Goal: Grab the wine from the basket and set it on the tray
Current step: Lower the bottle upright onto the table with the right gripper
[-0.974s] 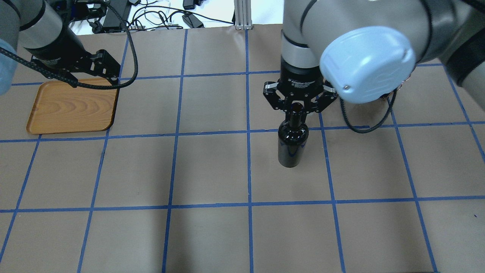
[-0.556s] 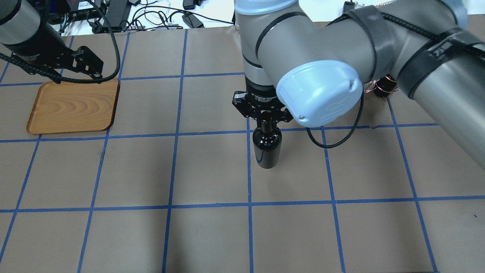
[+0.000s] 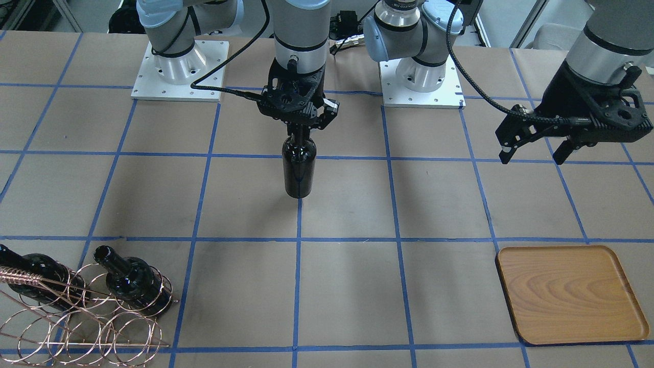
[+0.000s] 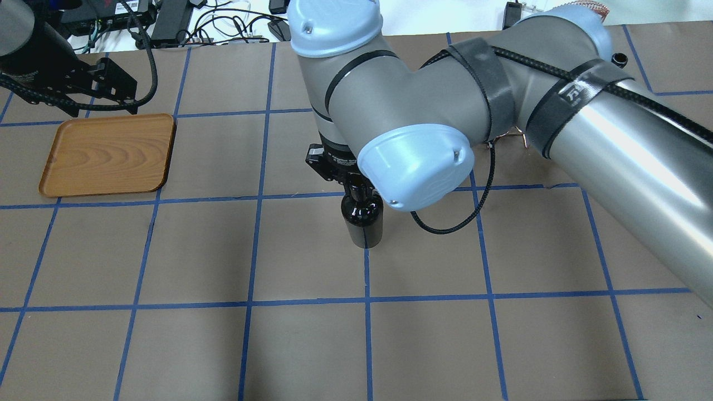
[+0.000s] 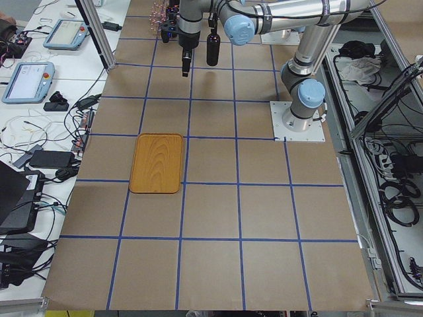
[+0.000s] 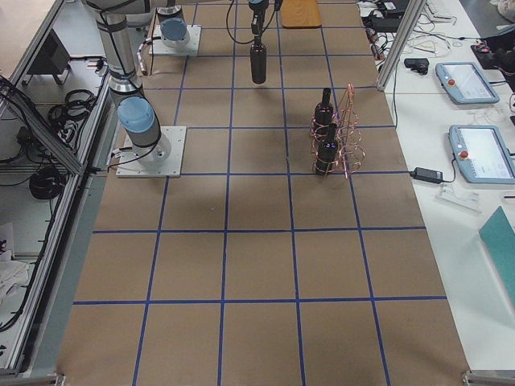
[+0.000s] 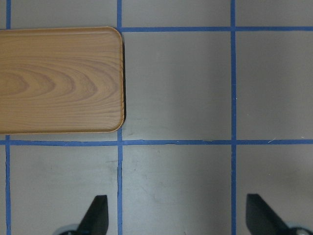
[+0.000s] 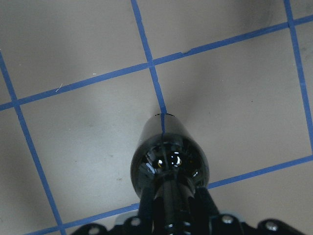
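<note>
Black wine bottle (image 3: 299,171) upright, neck clamped between right fingers (image 8: 146,209).

Overhead and front views face each other across the table (image 4: 278,345), both showing the tray (image 3: 567,294).

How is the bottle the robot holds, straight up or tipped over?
Upright. The right gripper holds the wine by its neck, base pointing straight down.

The basket (image 3: 23,278) runs off the corner of the front view, and one bottle (image 3: 48,267) in it is cut by the edge. From overhead, the big right arm (image 4: 423,94) hides nearly all of the basket and most of the right gripper (image 4: 355,184).
</note>
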